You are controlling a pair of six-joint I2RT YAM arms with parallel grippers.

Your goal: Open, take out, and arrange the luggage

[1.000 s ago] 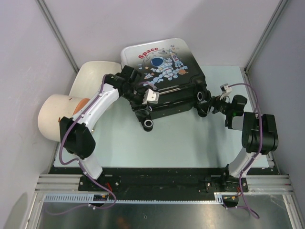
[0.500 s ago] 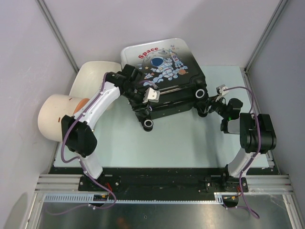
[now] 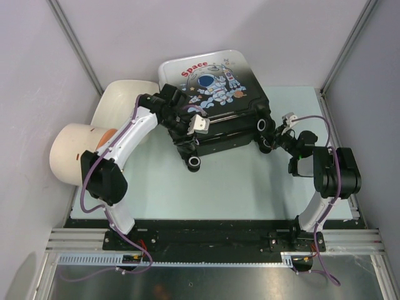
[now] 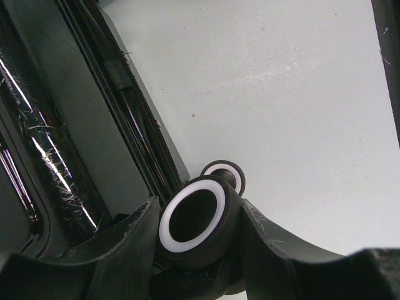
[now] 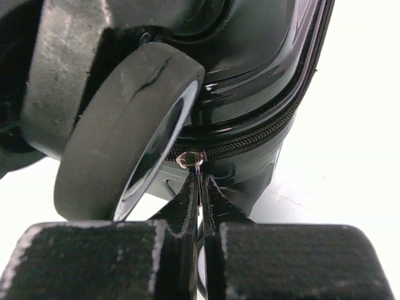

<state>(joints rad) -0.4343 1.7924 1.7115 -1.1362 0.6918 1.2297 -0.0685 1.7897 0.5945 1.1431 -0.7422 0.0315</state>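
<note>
The luggage (image 3: 212,87) lies flat on the pale green table, astronaut print up and wheels toward me. At its near left corner my left gripper (image 3: 187,130) reaches in. In the left wrist view its jaws (image 4: 199,209) press both sides of a black wheel with a white ring (image 4: 194,225), so it is shut on that wheel. My right gripper (image 3: 272,139) is at the near right corner beside another wheel (image 5: 125,131). Its fingers (image 5: 215,200) are pinched together on the zipper pull (image 5: 190,159) of the closed zip.
A cream plastic tub (image 3: 125,100) and a cream cylinder with an orange end (image 3: 72,153) stand left of the luggage, close to my left arm. Grey walls enclose the table (image 3: 237,187) on three sides.
My right gripper has moved left toward the luggage's corner and gone from open to shut on the zipper pull. The left arm and the luggage have not moved.
</note>
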